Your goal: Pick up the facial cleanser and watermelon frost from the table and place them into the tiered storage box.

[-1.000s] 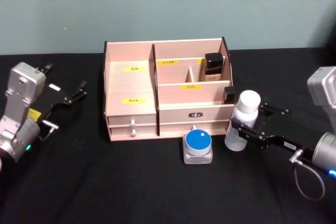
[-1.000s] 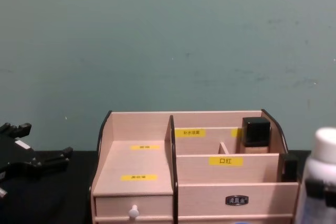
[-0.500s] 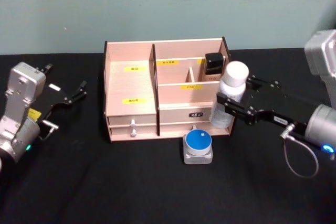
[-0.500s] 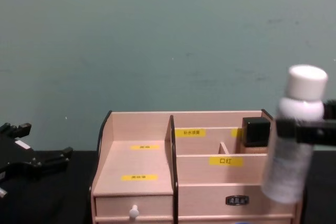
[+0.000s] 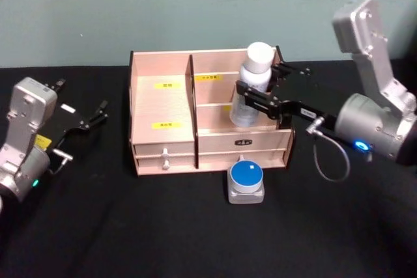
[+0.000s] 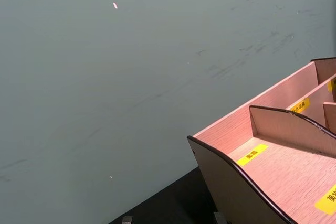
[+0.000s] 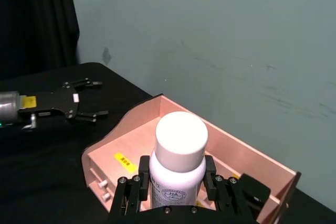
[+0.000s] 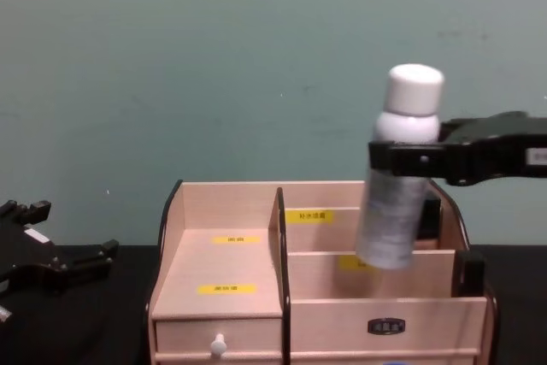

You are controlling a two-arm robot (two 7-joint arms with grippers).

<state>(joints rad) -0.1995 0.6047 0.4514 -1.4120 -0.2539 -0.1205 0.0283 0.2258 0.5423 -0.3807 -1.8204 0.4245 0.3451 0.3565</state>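
The right pincer (image 5: 246, 94) has swung up and in. A second ago it held the white bottle (image 8: 395, 211), which I take to be the facial cleanser, low at the tiered storage box's (image 5: 163, 105) front right corner. Half a second ago the bottle was raised in front of the box's right side. Now it hangs clear above the box's right-hand compartments. The pincer's fingers are clamped on either side of the bottle's body, just under the white cap. The bottle leans a little, its cap toward the right. Its base sits over the tiers to the right of the tall middle divider. From the chest view the base appears not yet down inside any compartment, and I cannot tell exactly which tier lies under it.

So the lift and the carry look about done for this first item. What remains is to straighten the bottle, lower it into a compartment and release. The lean matters: set down at that angle, the base could catch a partition edge.

The blue-lidded jar (image 5: 246, 182), probably the watermelon frost, has not moved. It stands on the desk (image 5: 163, 226) just in front of the box's drawers, waiting its turn.

The left pincer (image 5: 99, 112) stays parked well to the left of the box, fingers spread and holding nothing.
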